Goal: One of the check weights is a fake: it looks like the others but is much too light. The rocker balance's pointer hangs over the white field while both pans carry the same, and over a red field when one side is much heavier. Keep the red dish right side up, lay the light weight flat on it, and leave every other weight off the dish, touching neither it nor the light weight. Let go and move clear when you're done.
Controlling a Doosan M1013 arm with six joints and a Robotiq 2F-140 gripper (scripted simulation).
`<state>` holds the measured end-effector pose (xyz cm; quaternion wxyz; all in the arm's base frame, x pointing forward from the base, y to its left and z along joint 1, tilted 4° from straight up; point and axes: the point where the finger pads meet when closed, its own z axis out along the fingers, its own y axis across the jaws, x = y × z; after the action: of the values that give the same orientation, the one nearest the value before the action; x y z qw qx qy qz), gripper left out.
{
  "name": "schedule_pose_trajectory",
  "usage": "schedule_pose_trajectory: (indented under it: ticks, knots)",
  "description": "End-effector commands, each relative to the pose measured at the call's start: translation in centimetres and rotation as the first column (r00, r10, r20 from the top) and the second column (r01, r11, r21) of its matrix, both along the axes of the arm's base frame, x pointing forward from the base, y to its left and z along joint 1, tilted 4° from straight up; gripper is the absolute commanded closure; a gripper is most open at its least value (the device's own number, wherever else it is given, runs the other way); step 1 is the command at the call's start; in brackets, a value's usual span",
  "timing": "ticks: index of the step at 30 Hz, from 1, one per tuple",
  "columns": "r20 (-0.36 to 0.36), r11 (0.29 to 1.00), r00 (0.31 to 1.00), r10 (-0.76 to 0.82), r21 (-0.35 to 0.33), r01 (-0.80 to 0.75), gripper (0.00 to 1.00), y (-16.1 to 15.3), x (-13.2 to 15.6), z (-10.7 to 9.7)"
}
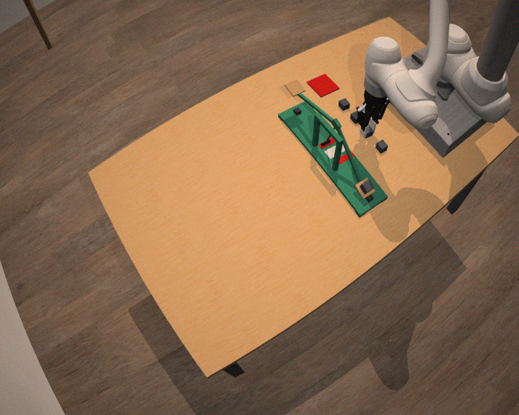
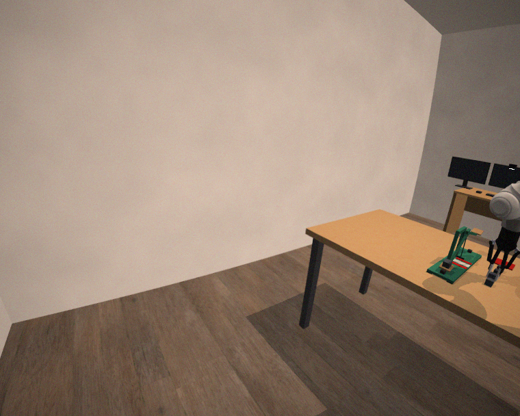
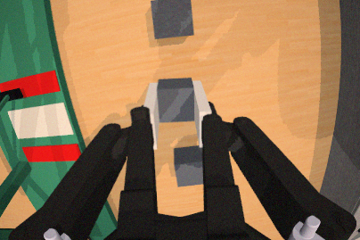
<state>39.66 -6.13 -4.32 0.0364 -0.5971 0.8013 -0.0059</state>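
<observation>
My gripper (image 1: pixel 367 127) (image 2: pixel 492 274) (image 3: pixel 175 95) is shut on a dark grey check weight, its pads touching both sides; I cannot tell if the weight clears the table. Other weights stand on the table: one (image 1: pixel 382 146) (image 3: pixel 172 18) on one side, one (image 1: pixel 354 117) (image 3: pixel 189 175) on the other, partly hidden by a finger, and one (image 1: pixel 343 104) nearer the dish. The green rocker balance (image 1: pixel 291 119) (image 2: pixel 438 270) has one weight (image 1: pixel 366 186) (image 2: pixel 447 263) on its low pan. Its other pan (image 1: pixel 294 87) (image 2: pixel 477 232) is empty and high. The pointer (image 1: pixel 325 144) is over a red field. The red dish (image 1: pixel 322 84) (image 2: pixel 512 265) lies flat and bare.
The grey arm base plate (image 1: pixel 456 127) lies on the table (image 1: pixel 215 223) behind the weights. The balance's uprights (image 1: pixel 337 156) and tilted beam stand close beside my gripper. A desk with monitors (image 2: pixel 469 170) stands in the background.
</observation>
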Motion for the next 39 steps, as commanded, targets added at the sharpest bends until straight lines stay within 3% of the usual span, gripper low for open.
schedule_pose_trajectory:
  ticks: [1, 7, 20, 33, 39]
  knots:
    - [0.002, 1.000, 1.000, -0.004, 0.001, 0.004, 0.76, 0.0, 0.0, -0.2]
    - [0.002, 1.000, 1.000, -0.004, 0.001, 0.004, 0.76, 0.0, 0.0, -0.2]
    - [0.002, 1.000, 1.000, -0.004, 0.001, 0.004, 0.65, 0.0, 0.0, -0.2]
    - [0.002, 1.000, 1.000, -0.004, 0.001, 0.004, 0.65, 0.0, 0.0, -0.2]
    - [0.002, 1.000, 1.000, -0.004, 0.001, 0.004, 0.65, -0.1, -0.1, 1.1]
